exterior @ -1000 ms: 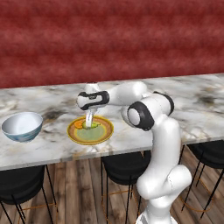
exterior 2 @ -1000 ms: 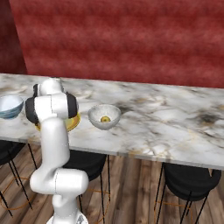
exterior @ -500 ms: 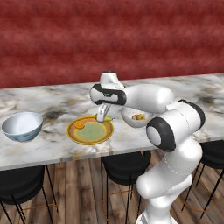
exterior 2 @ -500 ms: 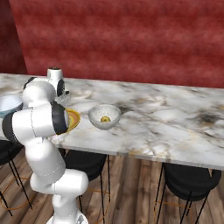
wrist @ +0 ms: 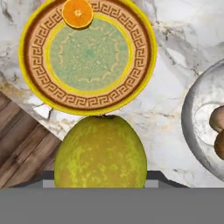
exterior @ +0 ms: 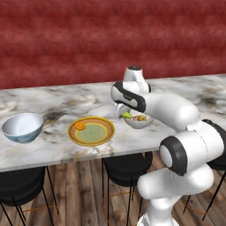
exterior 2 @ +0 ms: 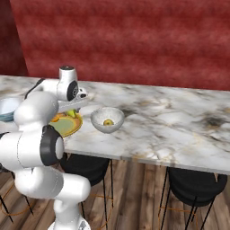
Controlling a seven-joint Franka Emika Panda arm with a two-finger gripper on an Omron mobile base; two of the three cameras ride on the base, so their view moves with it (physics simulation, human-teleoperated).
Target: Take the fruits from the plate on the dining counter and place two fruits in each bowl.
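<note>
While its fingers close on a yellow-green pear, the gripper hangs between the plate and the speckled grey bowl on the marble dining counter. Brown fruit lies in that bowl; an orange sits on the yellow-rimmed plate alongside. Well left stands the blue-and-white bowl.

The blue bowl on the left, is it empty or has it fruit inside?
Empty. The blue bowl shows only its white inside; one orange is left on the plate.
</note>
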